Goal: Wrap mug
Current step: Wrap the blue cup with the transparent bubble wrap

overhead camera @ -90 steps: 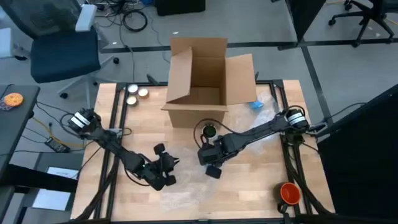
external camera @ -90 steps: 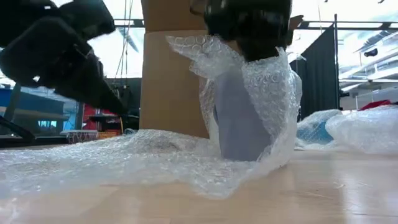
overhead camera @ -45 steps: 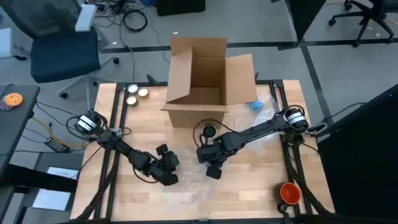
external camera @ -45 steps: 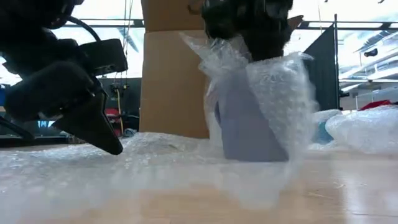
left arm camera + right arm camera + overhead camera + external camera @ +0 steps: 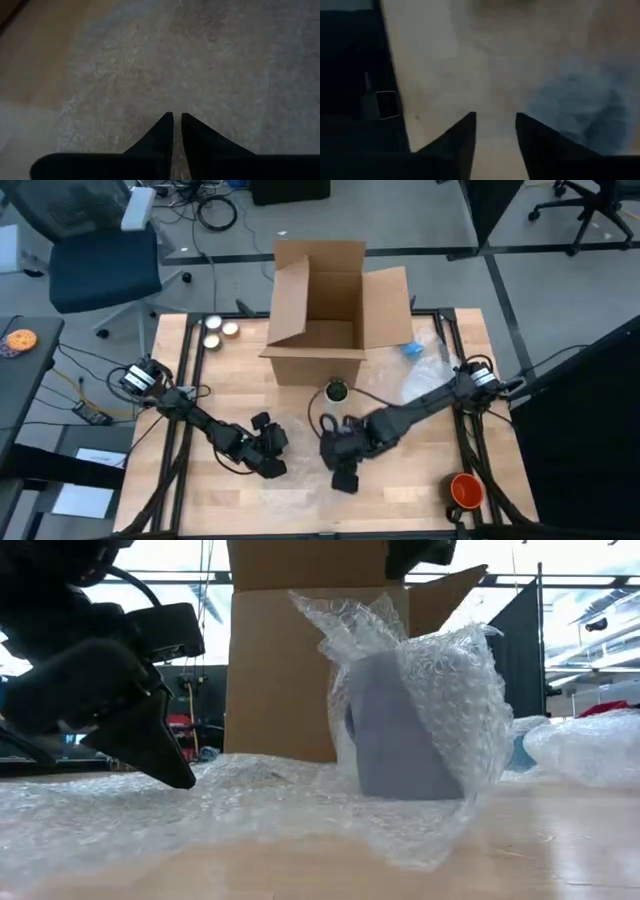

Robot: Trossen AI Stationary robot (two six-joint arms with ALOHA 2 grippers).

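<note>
A grey mug (image 5: 395, 730) stands upright in front of the cardboard box (image 5: 322, 310), half swathed in bubble wrap (image 5: 250, 805) spread over the worktop (image 5: 420, 480). The left gripper (image 5: 177, 125), fingers nearly closed and holding nothing, hovers over the wrap; the right gripper (image 5: 495, 132), slightly parted and empty, hangs above the mug.

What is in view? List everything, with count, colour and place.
box: 1, brown, open, table's far middle
mug: 1, grey-blue, upright before the box, wrap around it
bubble wrap: 2 pieces, clear, table's front middle and right of the box
discs: 2, pale, left of the box
blue thing: 1, right of the box
orange thing: 1, front right corner
table: 1, light wood
chair: 1, blue, floor beyond
left gripper: dark, shut, over the wrap
right gripper: dark, open, near the mug
</note>
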